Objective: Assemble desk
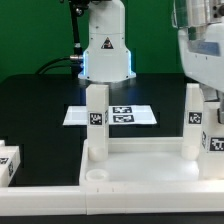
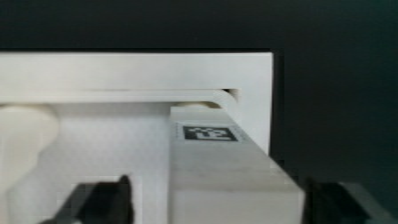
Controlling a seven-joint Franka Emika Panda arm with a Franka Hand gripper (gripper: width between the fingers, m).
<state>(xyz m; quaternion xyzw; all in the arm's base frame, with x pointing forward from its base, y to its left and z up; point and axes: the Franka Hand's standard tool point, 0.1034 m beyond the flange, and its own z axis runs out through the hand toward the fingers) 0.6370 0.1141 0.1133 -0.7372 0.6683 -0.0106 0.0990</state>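
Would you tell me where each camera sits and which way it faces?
Exterior view: in front, facing the robot's white base over the white plastic tabletop panel and three upright white square-section legs; base and arm show.
Wrist view: on the wrist, looking along one tagged leg; both gripper fingers show.
Shared: panel and, apparently, that leg.
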